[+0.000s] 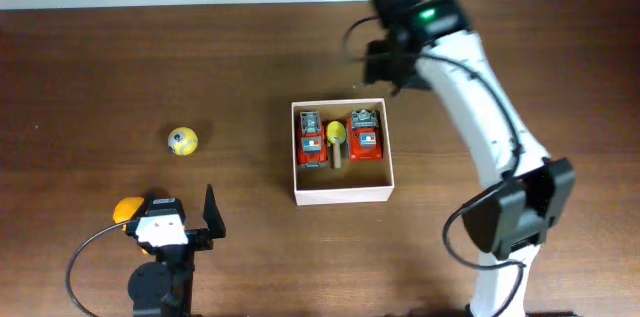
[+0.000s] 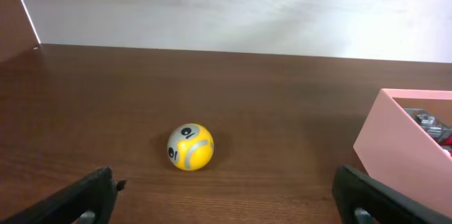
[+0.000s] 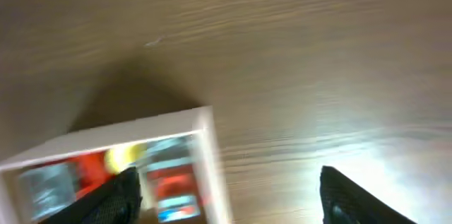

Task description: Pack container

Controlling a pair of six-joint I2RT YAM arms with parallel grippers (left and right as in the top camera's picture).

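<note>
- container (image 1: 342, 195) had white walls and a tan, cardboard-looking inside
- one toy car (image 1: 312, 140) and the second toy car (image 1: 365, 133) were both red with grey-white tops
- small toy (image 1: 337, 135) between them was yellow on a brown handle
- ball (image 2: 190, 146) was yellow with grey bands and black marks
- other object (image 1: 127, 208) was orange
- table (image 1: 100, 77) was dark brown wood grain

My left gripper (image 2: 233, 206) stands wide open left of the container (image 1: 340, 194); my right gripper (image 3: 226, 203) hangs open beyond its far corner.
</note>
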